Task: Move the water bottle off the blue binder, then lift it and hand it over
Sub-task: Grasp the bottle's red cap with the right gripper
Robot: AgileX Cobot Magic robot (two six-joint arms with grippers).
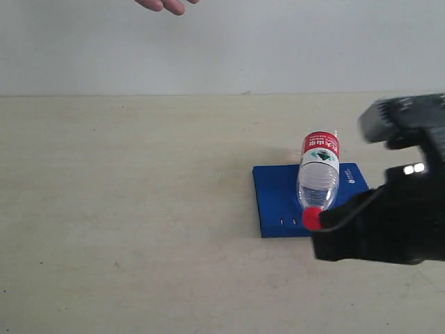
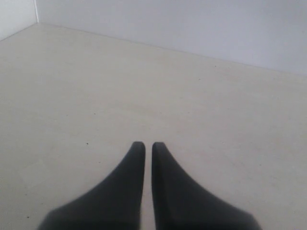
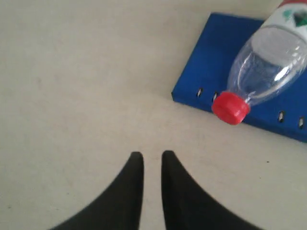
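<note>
Sideways, the clear plastic water bottle [image 1: 318, 177] lies across the flat blue binder [image 1: 274, 191]; left gripper [image 2: 148, 146] jaws pressed together, right gripper [image 3: 152, 158] jaws slightly parted, empty.

water bottle [image 1: 318, 174] lying on binder [image 1: 274, 191], cap [image 1: 312, 218] perhaps past its edge

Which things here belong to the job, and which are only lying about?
Belong to the job: water bottle, blue binder beneath it, right gripper near the cap, probably the person's hand.
Only around: table, left gripper over bare tabletop.
</note>
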